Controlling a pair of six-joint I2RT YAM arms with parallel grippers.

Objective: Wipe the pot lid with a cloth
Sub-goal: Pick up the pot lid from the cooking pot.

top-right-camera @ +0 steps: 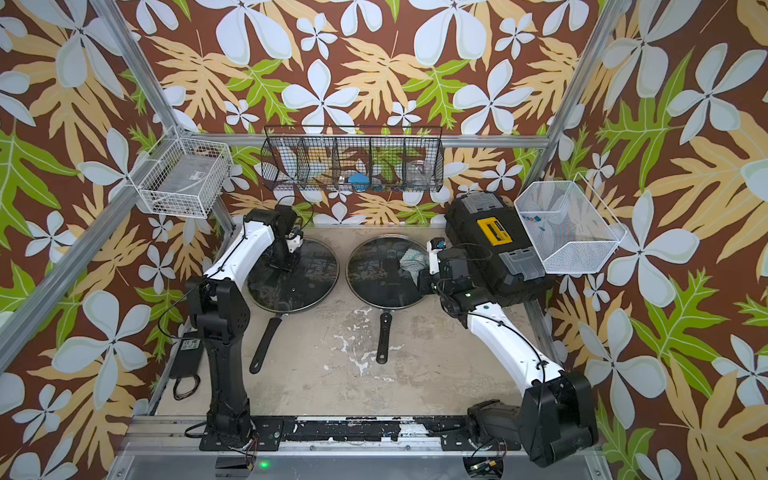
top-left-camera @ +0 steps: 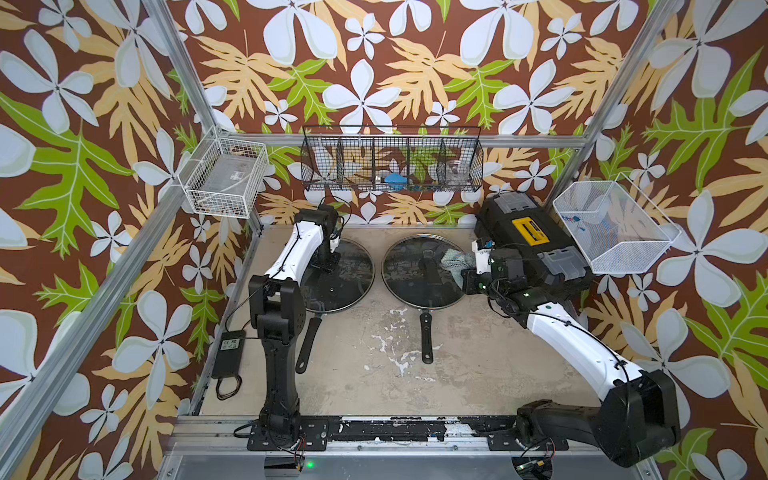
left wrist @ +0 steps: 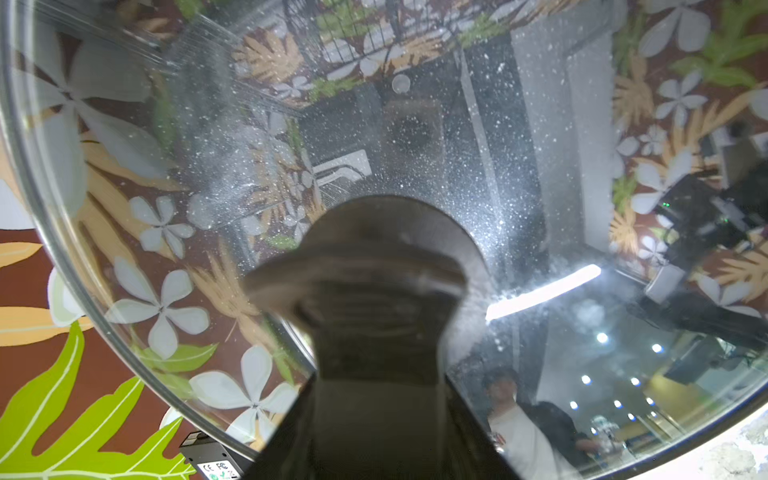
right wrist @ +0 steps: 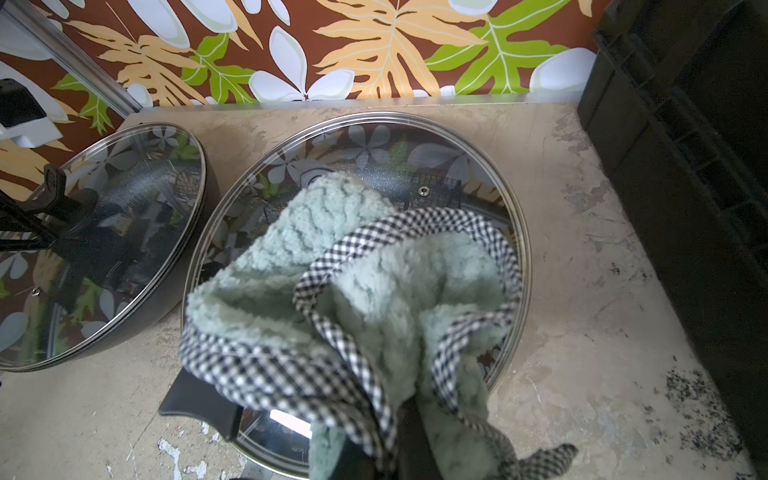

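Observation:
Two round glass lids sit on black pans side by side. My left gripper [top-left-camera: 330,262] [top-right-camera: 284,262] is down on the left pot lid [top-left-camera: 349,291] [top-right-camera: 309,286], its jaws closing on that lid's black handle [left wrist: 374,270], which fills the space between them in the left wrist view. My right gripper [top-left-camera: 466,276] [top-right-camera: 424,276] [right wrist: 390,449] is shut on the cloth [top-left-camera: 455,259] [top-right-camera: 413,257] [right wrist: 332,257], a pale teal rag with a checked border. It drapes over the right side of the right lid [top-left-camera: 409,282] [top-right-camera: 372,278] [right wrist: 374,143]. Whether the cloth presses on the glass I cannot tell.
Both pans' long black handles [top-left-camera: 307,345] [top-left-camera: 426,336] point toward the front. A black toolbox [top-left-camera: 528,232] stands close behind my right gripper. A power adapter [top-left-camera: 228,353] lies at the left edge. Wire baskets [top-left-camera: 390,166] hang on the back and side walls.

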